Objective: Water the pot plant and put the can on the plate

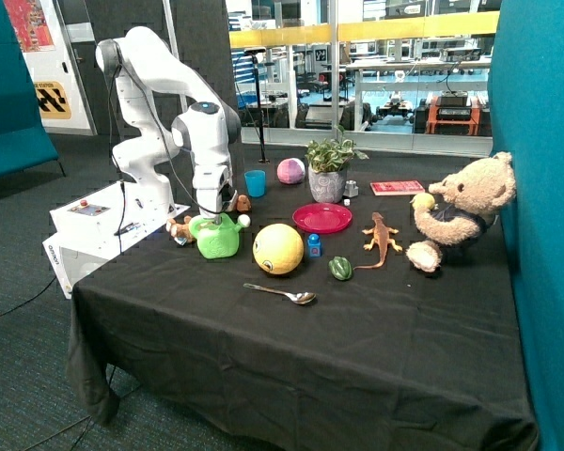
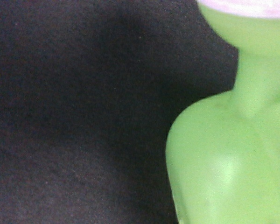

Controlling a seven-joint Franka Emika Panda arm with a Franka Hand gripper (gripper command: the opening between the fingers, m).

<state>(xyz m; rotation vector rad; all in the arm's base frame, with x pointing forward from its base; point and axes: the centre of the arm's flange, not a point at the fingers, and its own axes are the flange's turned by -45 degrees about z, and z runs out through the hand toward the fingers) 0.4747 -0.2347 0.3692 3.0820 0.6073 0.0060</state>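
The can (image 1: 216, 237), bright green plastic with a loop handle and white-tipped spout, stands upright on the black-draped desk (image 1: 357, 319), directly under the gripper (image 1: 212, 214). The gripper is down at the can's handle; whether it is clenched on it cannot be told. In the wrist view the can's body (image 2: 224, 168) fills one side.

Bright green can (image 1: 216, 237) with a white spout tip, sitting on a black-draped surface (image 1: 291, 348). Magenta plate (image 1: 322, 218), glossy. Green pale-edged leaves over a mottled grey-white pot plant (image 1: 328, 169). Yellow ball (image 1: 278, 249), blue cup (image 1: 255, 182), red book (image 1: 397, 187), orange lizard (image 1: 380, 239), tan bear (image 1: 461, 211), white arm (image 1: 164, 103).
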